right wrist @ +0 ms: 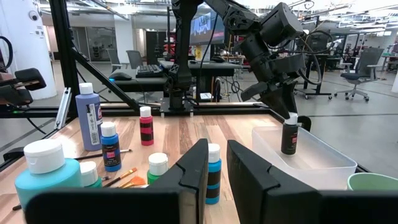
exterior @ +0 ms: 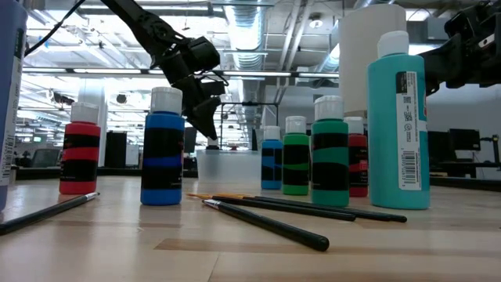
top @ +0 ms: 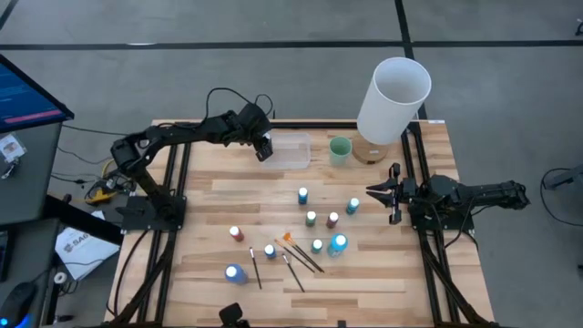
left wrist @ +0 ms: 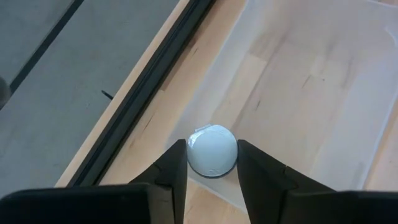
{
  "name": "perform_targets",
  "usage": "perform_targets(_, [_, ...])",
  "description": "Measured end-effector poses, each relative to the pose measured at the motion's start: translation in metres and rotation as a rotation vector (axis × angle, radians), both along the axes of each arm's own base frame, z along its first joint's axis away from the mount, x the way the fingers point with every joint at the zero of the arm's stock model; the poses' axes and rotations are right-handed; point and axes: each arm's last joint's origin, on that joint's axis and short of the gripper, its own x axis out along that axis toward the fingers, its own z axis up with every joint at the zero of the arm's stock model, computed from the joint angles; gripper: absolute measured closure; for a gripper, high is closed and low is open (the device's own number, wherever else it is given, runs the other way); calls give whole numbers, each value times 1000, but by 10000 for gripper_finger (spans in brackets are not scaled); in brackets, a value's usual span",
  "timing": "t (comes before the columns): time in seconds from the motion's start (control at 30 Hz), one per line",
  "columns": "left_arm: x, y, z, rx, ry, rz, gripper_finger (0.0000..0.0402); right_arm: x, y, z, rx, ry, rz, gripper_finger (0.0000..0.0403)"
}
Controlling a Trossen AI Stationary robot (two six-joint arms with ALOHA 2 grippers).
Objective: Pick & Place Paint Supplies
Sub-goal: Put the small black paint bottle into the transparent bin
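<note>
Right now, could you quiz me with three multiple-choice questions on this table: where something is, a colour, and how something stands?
1. Where is the left gripper?
A. over the clear tray
B. over a laptop
C. beside a sink

2. What colour is the cup beside the tray?
A. red
B. pale green
C. black

3. How are the paint bottles placed?
A. lying flat
B. stacked
C. standing upright

Answers:
1. A, it hangs at the dark bottle standing in the tray.
2. B, the high view shows it.
3. C, their caps point up in the low view.
</note>
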Motion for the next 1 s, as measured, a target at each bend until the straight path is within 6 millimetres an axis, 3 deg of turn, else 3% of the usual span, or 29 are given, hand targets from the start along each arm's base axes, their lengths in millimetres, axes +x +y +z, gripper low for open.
perform_targets(0.37, [0, 0, 0, 1, 0, 0, 294, 0, 0, 0, 0, 0, 0, 349])
perform_targets(0.67, [0, 0, 0, 9, 6, -11, 239, 0, 0, 0, 0, 0, 1, 349])
perform_targets(1.0, [-1, -1, 5, 35, 6, -40, 206, 0, 0, 0, 0, 0, 1, 349])
